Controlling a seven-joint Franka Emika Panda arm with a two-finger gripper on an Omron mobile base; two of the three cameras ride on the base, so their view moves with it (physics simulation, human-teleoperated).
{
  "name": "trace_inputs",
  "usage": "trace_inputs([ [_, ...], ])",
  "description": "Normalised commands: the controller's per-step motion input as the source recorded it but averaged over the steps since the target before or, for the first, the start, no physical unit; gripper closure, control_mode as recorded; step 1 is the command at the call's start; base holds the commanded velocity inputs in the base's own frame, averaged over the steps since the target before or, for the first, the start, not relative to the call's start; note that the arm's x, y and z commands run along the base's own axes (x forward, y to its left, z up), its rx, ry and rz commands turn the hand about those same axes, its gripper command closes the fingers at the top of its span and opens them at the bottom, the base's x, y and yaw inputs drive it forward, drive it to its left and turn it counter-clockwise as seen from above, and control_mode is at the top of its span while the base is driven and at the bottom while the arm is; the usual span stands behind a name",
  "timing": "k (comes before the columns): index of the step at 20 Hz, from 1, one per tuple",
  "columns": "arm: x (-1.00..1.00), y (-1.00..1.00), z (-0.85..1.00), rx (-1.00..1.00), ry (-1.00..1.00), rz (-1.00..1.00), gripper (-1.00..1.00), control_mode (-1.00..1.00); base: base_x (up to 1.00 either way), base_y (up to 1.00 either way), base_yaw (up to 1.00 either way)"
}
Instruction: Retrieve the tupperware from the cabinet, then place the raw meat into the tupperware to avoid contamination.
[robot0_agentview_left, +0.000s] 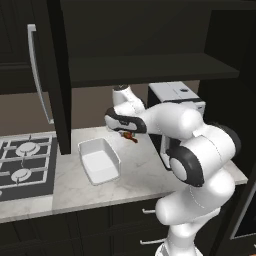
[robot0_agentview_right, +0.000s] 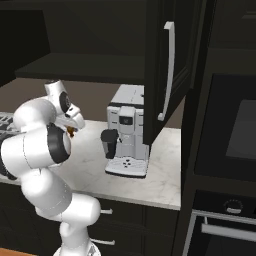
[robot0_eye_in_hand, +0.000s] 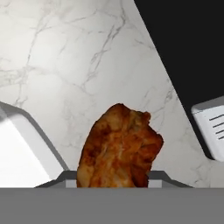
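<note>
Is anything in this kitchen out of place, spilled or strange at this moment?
Nothing is spilled or damaged. Two things stand out: the cabinet doors hang open over the counter, and the raw meat is between the gripper fingers, not yet in the tupperware, which sits upright and empty on the counter.

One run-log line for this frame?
fingers: shut on raw meat | tupperware: on counter, empty | cabinet: open

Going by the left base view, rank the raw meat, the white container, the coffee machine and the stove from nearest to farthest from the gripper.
1. Raw meat, right at the gripper.
2. White container, on the counter toward the stove.
3. Coffee machine, on the other side, partly behind the arm.
4. Stove, far left.
</note>
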Motion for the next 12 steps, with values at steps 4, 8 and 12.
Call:
trace_inputs([
  [4,0.08,0.36,0.1,0.03,0.0,-0.1,1.0,-1.0,0.0,0.0,0.0],
  [8,0.0,0.52,0.0,0.0,0.0,-0.09,1.0,-1.0,0.0,0.0,0.0],
  [12,-0.01,0.44,-0.05,0.0,0.0,-0.07,1.0,-1.0,0.0,0.0,0.0],
])
